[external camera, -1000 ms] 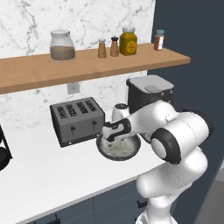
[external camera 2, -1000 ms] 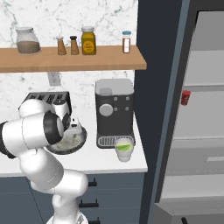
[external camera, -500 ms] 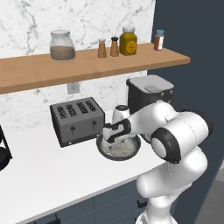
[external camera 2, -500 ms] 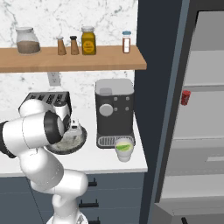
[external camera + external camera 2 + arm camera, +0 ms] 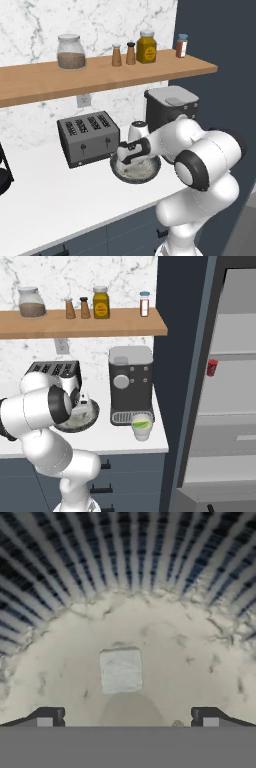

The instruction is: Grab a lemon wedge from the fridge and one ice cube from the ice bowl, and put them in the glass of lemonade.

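The ice cube (image 5: 120,670), centre frame in the ice bowl (image 5: 125,557), is judged rigid, light, slippery; opposite flat faces should be gripped. The gripper (image 5: 127,716) is spread wide, empty.

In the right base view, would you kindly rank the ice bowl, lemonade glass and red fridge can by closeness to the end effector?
1. Wide dark grey ice bowl, directly beneath the open end effector.
2. Small pale cream-yellow glass of lemonade, rightward, before the coffee machine.
3. Small red can, far right, inside the fridge.

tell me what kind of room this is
A kitchen, rendered rather than real: a toaster and coffee machine stand on the counter, spice jars line a wooden shelf, and an open fridge stands alongside.
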Robot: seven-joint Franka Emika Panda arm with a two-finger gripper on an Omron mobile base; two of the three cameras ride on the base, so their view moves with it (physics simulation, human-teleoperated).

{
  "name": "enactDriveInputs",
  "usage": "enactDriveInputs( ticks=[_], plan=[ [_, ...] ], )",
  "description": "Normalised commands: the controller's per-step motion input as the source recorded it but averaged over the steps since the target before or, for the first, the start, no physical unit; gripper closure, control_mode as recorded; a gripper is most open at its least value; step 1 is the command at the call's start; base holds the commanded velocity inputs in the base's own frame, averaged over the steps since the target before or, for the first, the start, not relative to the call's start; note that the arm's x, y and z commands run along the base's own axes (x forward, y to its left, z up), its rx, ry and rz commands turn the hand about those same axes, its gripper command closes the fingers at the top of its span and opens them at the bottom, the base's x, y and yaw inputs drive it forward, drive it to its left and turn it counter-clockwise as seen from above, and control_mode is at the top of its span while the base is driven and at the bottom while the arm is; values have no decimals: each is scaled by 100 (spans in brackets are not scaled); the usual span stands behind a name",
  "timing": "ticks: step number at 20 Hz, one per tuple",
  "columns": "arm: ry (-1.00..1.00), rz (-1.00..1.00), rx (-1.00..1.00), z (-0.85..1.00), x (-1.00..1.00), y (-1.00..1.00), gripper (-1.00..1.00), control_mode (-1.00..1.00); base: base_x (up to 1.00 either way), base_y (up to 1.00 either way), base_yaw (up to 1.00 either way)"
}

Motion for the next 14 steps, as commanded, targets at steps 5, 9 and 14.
enactDriveInputs(
  ticks=[5, 9, 14],
  plan=[
    [0, 0, 0, 0, -14, 0, -100, -100, 0, 0, 0],
    [0, 0, 0, 0, 0, 0, -100, -100, 0, 0, 0],
    [0, 0, 0, 0, 19, 0, -100, -100, 0, 0, 0]
  ],
)
